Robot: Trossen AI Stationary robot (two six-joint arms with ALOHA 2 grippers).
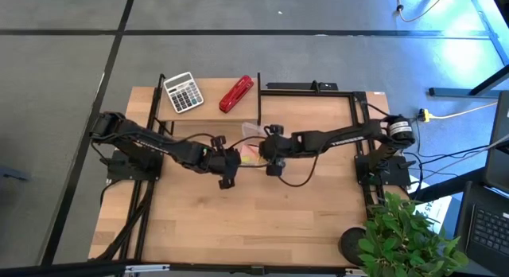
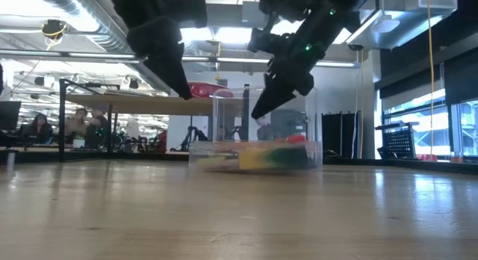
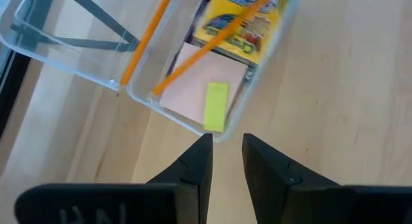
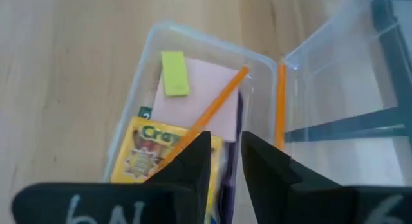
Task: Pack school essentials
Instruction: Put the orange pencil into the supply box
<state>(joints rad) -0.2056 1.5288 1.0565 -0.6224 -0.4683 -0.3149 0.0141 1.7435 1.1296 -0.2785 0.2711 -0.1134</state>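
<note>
Wooden table (image 1: 262,217); clear box (image 1: 250,146), calculator (image 1: 183,92), stapler (image 1: 236,95) on it.

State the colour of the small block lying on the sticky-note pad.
Yellow block, clearest in the left wrist view.

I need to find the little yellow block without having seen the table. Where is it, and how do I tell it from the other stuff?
Find the clear plastic box at the middle of the table, between the two grippers, lid open. The block lies flat on the pink sticky-note pad at one end of it. It is a plain yellow-green bar, unprinted, unlike the crayon box, and stubbier than the orange pencil.
</note>
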